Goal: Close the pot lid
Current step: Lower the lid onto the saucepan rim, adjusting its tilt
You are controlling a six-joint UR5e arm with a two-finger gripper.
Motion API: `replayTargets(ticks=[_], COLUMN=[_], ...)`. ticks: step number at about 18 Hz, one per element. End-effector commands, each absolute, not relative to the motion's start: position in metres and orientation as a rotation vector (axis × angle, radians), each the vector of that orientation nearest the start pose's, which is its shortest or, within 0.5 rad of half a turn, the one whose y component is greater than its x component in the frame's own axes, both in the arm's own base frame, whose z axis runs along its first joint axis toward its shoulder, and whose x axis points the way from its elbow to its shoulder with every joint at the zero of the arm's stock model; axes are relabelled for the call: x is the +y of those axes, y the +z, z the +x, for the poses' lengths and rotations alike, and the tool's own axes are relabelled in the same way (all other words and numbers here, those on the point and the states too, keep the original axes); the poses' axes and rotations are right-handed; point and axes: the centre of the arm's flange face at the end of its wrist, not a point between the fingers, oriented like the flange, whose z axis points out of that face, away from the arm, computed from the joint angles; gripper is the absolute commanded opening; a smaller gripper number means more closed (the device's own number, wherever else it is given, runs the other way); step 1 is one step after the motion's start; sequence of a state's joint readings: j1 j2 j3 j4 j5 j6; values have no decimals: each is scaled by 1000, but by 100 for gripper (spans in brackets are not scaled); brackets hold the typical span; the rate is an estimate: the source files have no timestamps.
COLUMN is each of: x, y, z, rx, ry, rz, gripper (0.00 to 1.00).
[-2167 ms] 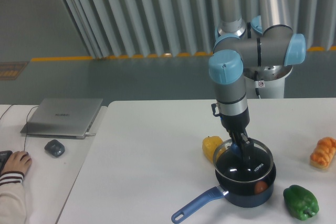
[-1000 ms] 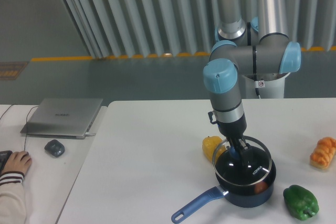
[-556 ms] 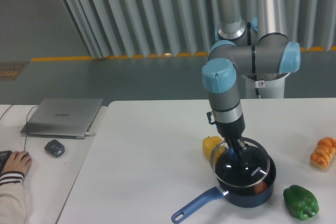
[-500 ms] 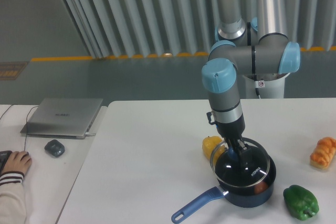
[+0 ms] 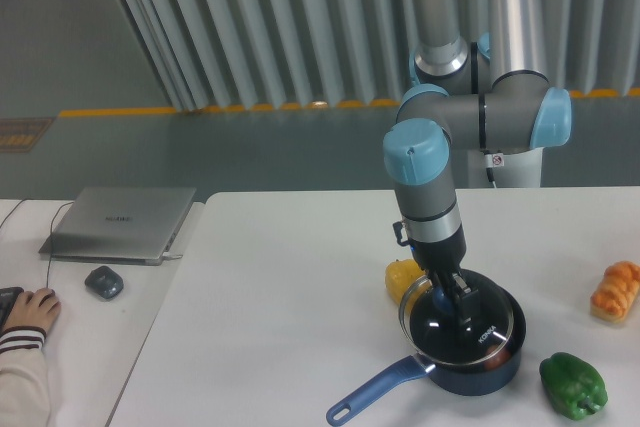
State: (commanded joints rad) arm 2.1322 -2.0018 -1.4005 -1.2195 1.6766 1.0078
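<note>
i have the two-finger gripper (image 5: 452,294) with its fingers pinched on the knob of the round clear glass lid (image 5: 461,319), sitting nearly flat over the dark navy-blue saucepan (image 5: 462,355) on the white bench (image 5: 280,287). released off-centre, the rim could catch and tilt.

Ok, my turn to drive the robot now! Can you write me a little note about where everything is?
Gripper: shut on the knob of the lid, arm reaching straight down.
Lid: over the pot, almost seated; whether its rim sits flush all round cannot be told.
Pot: near the table's front edge, handle pointing front-left.
Done: lid carried to the pot.
Left: press it level, let go, lift away.
Nearby: yellow pepper behind the pot, green pepper to its right.
</note>
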Motion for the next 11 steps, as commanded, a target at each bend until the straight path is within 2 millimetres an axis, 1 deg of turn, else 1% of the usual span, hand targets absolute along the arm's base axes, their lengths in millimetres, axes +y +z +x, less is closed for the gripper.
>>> replayTargets(ticks=[4,5,6,7,9,10,11], x=[627,627,627,627,627,625,625], y=[359,366,368,365,367,368,366], z=[-253,-256,-255,-256,-257,-262,-263], rx=[693,687,698,705,704,715,738], ry=[227,238,238,240,245,247,245], rz=[-3069,-3058,-3053,-3060,-3057,-3054,-3056], gripper=[47,47,47,47,47,47,47])
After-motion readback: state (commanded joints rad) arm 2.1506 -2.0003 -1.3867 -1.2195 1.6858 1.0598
